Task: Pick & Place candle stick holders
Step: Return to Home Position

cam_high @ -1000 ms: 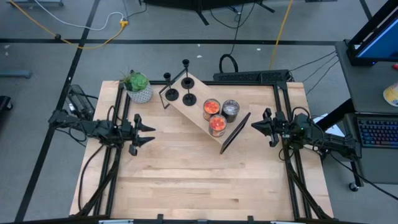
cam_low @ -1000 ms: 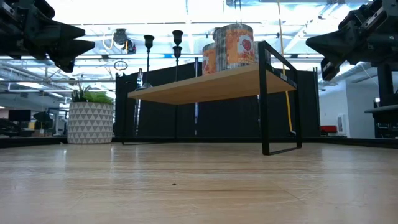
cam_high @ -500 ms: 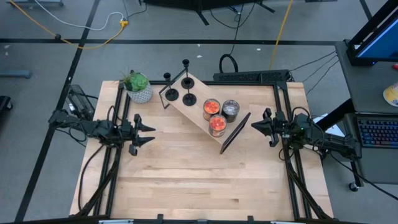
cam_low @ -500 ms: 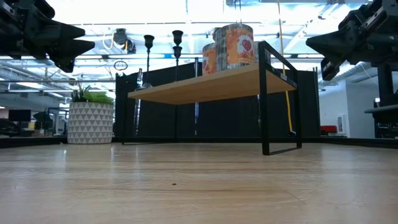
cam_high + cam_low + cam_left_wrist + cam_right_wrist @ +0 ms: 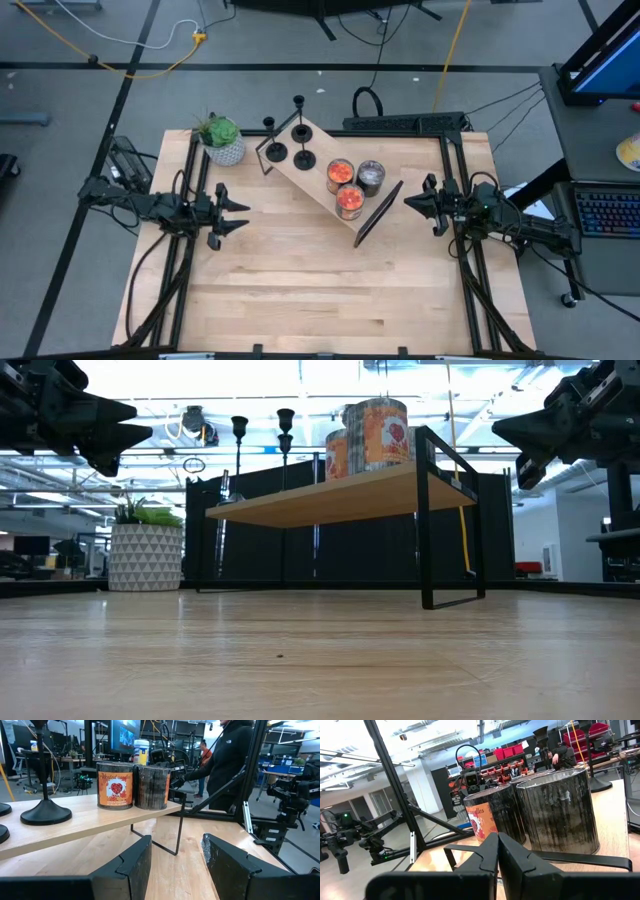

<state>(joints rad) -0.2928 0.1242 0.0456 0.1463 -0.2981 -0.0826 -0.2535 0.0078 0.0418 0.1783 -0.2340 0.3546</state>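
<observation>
Three small black candle stick holders (image 5: 276, 152) (image 5: 300, 131) (image 5: 304, 160) stand on their disc bases at the far left end of a wooden shelf riser (image 5: 318, 185). One holder (image 5: 45, 810) and parts of the other two's bases show in the left wrist view, and two stems (image 5: 239, 430) show in the low view. My left gripper (image 5: 238, 214) is open and empty above the table's left side (image 5: 175, 860). My right gripper (image 5: 410, 200) is shut and empty above the table's right side (image 5: 497, 850), level with the shelf's right end.
Two orange-red jar candles (image 5: 340, 172) (image 5: 349, 198) and a grey jar candle (image 5: 371, 177) stand on the shelf's right half. A potted plant (image 5: 222, 140) stands at the far left corner. Bare wood (image 5: 320, 290) lies toward the near edge. A person (image 5: 230, 755) stands beyond the table.
</observation>
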